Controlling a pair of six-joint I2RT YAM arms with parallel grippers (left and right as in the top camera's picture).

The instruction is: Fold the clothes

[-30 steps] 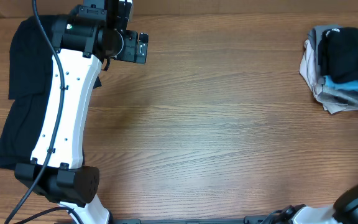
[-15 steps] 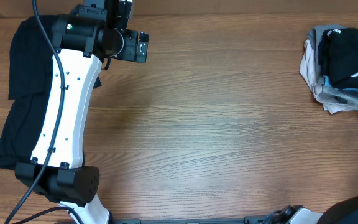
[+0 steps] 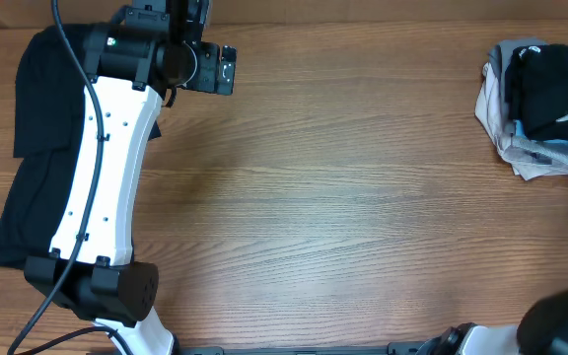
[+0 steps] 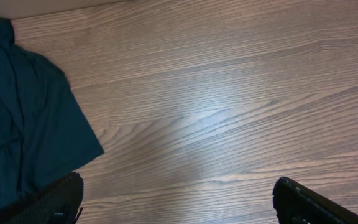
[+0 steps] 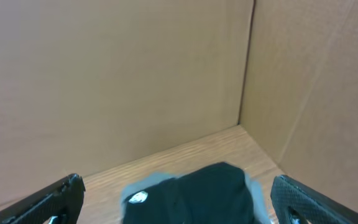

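Wood table (image 3: 363, 197), cardboard walls (image 5: 104, 74). Pile (image 5: 191, 193) lay straight ahead of my R gripper (image 5: 176, 186), fingers (image 5: 61, 196) wide; L gripper (image 4: 179, 190), also wide, far off.

This is a robotics lab bench, not a home. A bare wood-grain table (image 3: 363, 197) carries a white-and-black robot arm (image 3: 102, 168) with a black cable (image 3: 70, 54) running along it. Ahead of the fingers (image 5: 51, 198) of the right gripper (image 5: 176, 202), plain cardboard walls (image 5: 104, 74) meet in a corner. The same tabletop lies beneath the fingers (image 4: 59, 200) of the left gripper (image 4: 179, 202).
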